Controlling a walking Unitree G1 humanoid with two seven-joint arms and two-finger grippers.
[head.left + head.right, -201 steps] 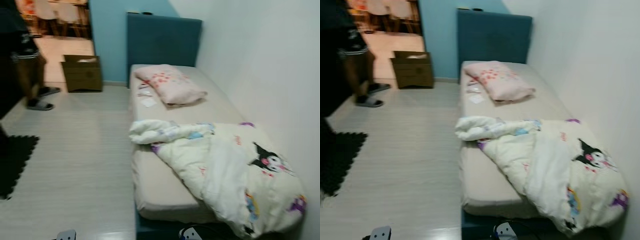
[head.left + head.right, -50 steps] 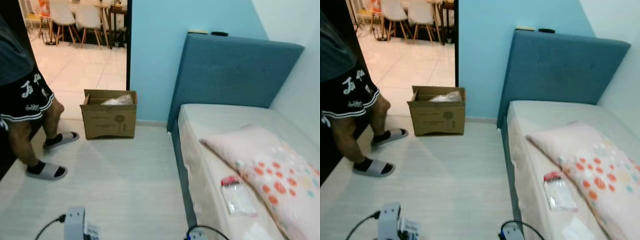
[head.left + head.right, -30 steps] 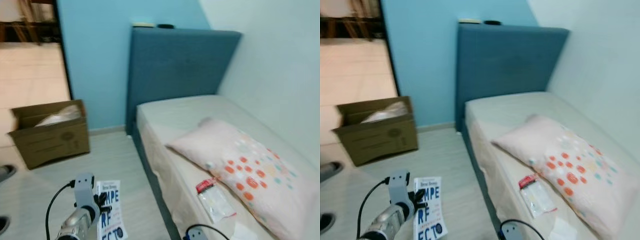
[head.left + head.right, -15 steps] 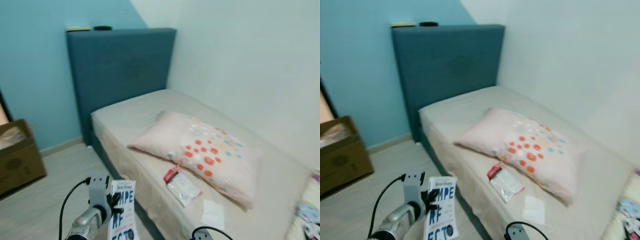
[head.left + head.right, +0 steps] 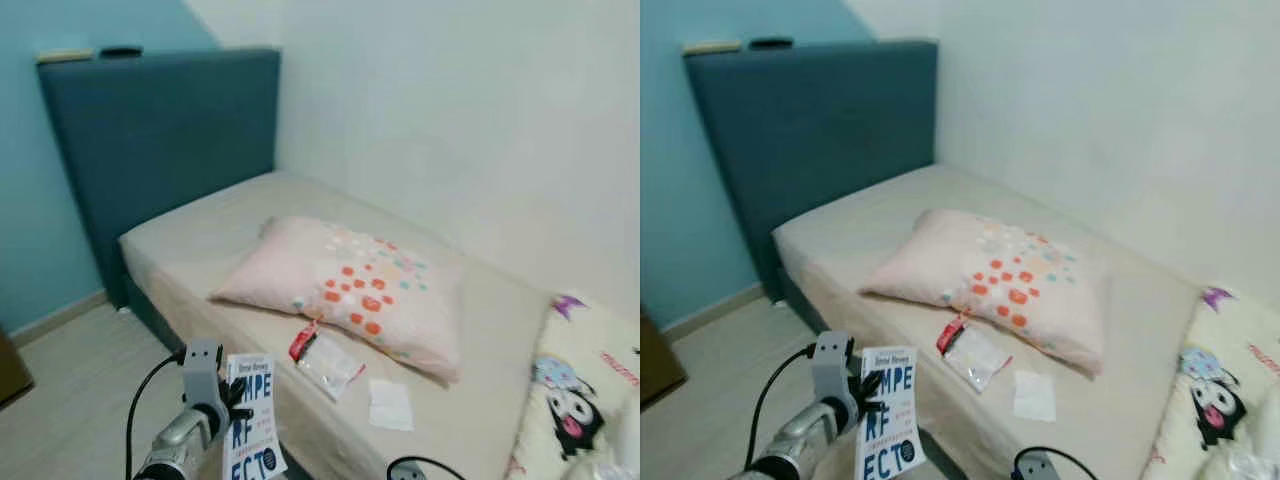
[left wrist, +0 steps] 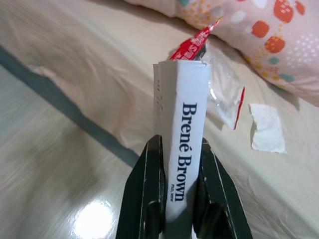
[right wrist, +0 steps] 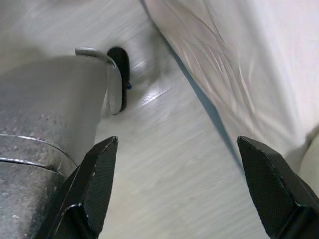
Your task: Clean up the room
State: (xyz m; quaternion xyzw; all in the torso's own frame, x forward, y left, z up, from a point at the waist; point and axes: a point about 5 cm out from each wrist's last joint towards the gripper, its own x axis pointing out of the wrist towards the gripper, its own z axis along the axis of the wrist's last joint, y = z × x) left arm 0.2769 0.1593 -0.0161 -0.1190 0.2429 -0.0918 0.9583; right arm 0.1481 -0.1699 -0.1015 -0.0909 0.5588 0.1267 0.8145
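My left gripper (image 5: 236,402) is shut on a white paperback book (image 5: 253,418) with dark blue lettering, held upright just off the bed's near side. In the left wrist view the black fingers (image 6: 149,189) clamp the book's spine (image 6: 182,149), which reads "Brené Brown". On the beige mattress (image 5: 210,235) lie a pink pillow (image 5: 350,290) with orange dots, a clear plastic packet (image 5: 325,358) with a red top, and a white paper scrap (image 5: 390,405). My right gripper (image 7: 184,189) hangs open over the floor beside the bed.
A dark blue headboard (image 5: 160,140) stands against the light blue wall, with small items on its top edge. A cartoon-printed duvet (image 5: 580,410) covers the bed at the right. Pale wood floor (image 5: 70,380) lies left of the bed. The white wall runs along the bed's far side.
The view has swung to the right: the cardboard box slid mostly out of frame and the duvet came in. My left gripper still holds the book.
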